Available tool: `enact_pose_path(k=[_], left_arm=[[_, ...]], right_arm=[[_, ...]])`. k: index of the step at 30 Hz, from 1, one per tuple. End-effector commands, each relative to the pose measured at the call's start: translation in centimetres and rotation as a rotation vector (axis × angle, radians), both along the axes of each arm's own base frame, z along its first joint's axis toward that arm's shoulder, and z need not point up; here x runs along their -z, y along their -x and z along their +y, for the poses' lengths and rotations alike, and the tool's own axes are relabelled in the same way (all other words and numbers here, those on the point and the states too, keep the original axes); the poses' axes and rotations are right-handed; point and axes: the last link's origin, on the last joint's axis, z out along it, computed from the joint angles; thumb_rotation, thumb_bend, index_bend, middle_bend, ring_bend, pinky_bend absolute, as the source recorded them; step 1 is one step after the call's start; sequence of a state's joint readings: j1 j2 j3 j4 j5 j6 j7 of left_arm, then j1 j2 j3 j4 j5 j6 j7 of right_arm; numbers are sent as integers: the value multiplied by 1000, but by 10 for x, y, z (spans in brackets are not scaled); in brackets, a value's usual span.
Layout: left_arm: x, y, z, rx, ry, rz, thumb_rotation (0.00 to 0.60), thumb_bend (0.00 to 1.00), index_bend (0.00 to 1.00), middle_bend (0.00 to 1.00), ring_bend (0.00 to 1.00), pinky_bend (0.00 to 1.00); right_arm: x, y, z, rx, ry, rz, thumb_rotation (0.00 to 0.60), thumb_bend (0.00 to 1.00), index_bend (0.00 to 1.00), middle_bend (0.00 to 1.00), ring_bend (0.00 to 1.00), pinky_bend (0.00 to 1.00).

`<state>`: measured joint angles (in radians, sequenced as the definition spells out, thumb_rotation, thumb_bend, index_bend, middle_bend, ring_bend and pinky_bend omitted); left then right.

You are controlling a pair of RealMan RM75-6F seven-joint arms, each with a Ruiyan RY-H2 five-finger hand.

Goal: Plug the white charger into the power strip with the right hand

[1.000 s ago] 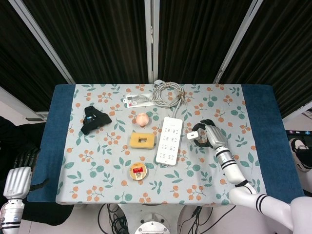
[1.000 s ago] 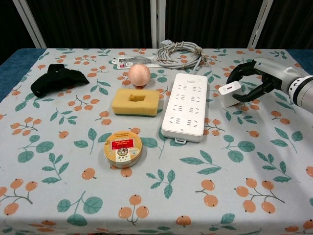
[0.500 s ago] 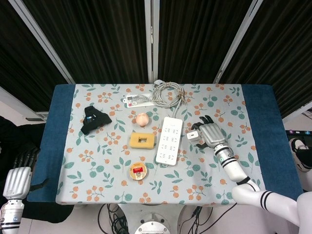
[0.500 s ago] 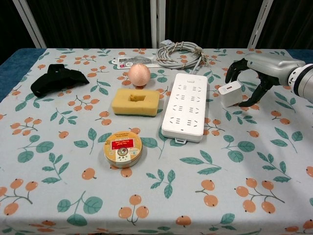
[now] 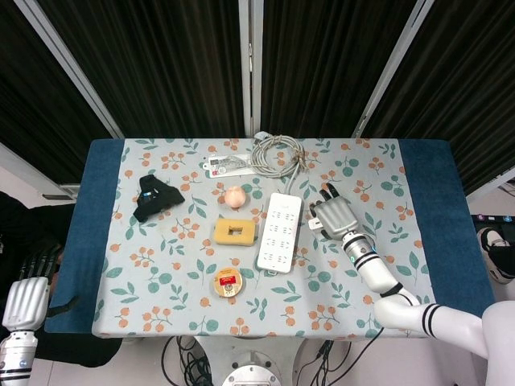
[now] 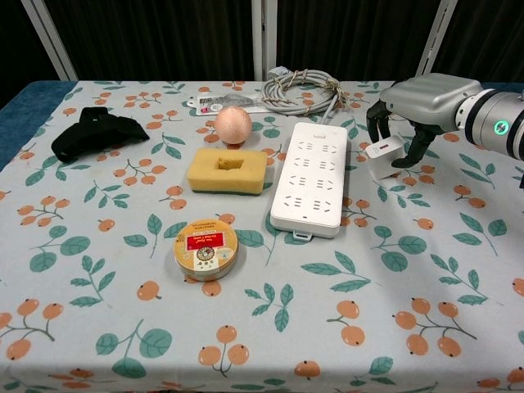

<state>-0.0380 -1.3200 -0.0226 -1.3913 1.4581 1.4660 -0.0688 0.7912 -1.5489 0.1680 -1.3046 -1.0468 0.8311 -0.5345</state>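
Observation:
The white charger stands on the flowered cloth just right of the white power strip, apart from it. My right hand hovers palm down over the charger, dark fingers curved down on both sides of it; whether they press it is unclear. From the head view the right hand covers most of the charger, beside the strip. My left hand hangs off the table's left front corner, holding nothing.
Left of the strip lie a yellow sponge, a peach ball and a round tin. A coiled grey cable sits behind the strip, with a flat packet to its left. A black object rests far left.
My right hand has swung from beside the charger to over it, turning palm down and moving toward the strip. The charger has stayed in place. The left hand has barely shifted.

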Motion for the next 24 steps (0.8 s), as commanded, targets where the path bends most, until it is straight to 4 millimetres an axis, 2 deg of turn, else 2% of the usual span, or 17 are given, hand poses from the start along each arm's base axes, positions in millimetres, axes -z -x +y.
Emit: enact_pose_path(k=[1,5,9,13,19,24], left_arm=[[0,0,0,1,0,0,600,136,74,31,0,0],[0,0,0,1,0,-1,600,137,74,31,0,0],[1,0,0,-2,1,-3,600,136,73,31,0,0],[1,1,-1,-4,2,-5,600,136,72,31,0,0],[0,1,-1,8,2,-4,600,136,73,31,0,0],[-1,0,-2,18,-1,-4,600,137,73,31,0,0]], right_arm=[[1,-1,0,0,-1,2,600,151,450,433,143,0],[2,-1,0,0,-2,4,600,168,490,460,170,0],[2,-2,-1,21,12,-41,600,291,629,561,281,0],[-9,-7,1,69,36,-187,600,363,723,633,364,0],[-31,-23,7,131,73,-446,600,417,753,656,389,0],[-27,-35,6,193,97,-578,600,454,766,663,401,0]])
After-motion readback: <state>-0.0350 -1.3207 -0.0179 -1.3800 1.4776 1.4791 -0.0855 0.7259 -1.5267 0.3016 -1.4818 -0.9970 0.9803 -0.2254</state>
